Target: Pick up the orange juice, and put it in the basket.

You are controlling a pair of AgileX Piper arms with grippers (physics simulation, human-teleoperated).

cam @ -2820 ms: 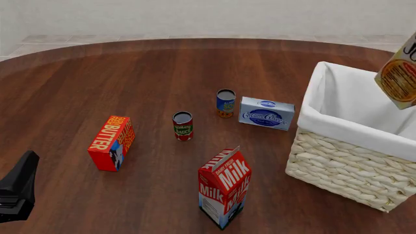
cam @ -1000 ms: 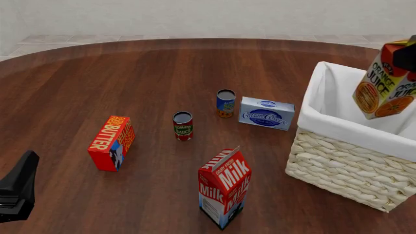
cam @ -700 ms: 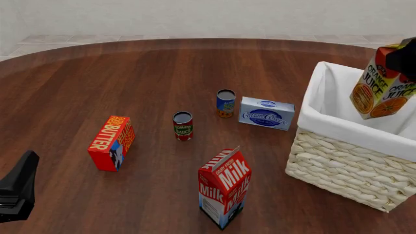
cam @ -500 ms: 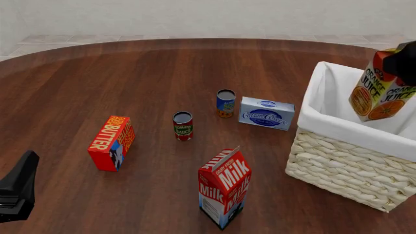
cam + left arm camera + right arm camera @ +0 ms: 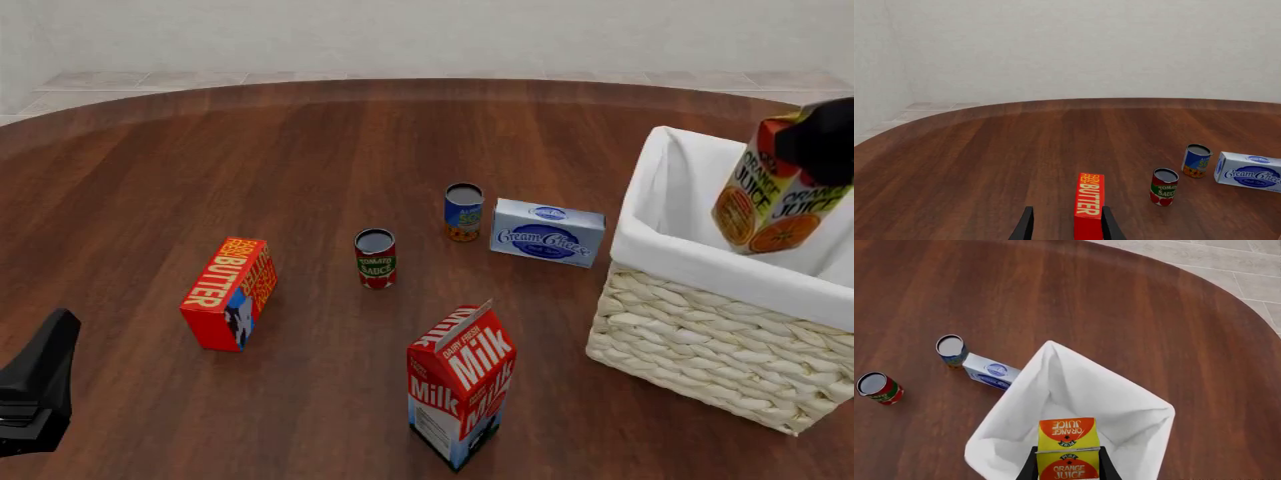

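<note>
The basket (image 5: 721, 340) stands at the right of the table (image 5: 267, 150), its white liner (image 5: 1054, 385) folded over the rim. From above, in the right wrist view, the inside shows only bare cloth; nothing lies in it.

The juice (image 5: 771, 190) hangs over the basket's opening, tilted, its lower end just inside the line of the near rim in the front view. It is off the table and not resting on the liner as far as can be seen. The right gripper (image 5: 1067, 464) clamps it by the gabled top, a dark finger on each side of the carton. In the front view only a dark bit of that gripper shows at the right edge, against the carton's upper part.

The left gripper (image 5: 1065, 227) sits low at the near left, fingers spread with nothing between them; the butter (image 5: 230, 292) stands just beyond them.

On the table left of the basket: the cream cheese (image 5: 547, 232), a blue can (image 5: 463, 211) beside it, a tomato can (image 5: 375, 258) nearer, and the milk (image 5: 461, 385) nearest, upright. Both cans stand upright, tops closed.
</note>
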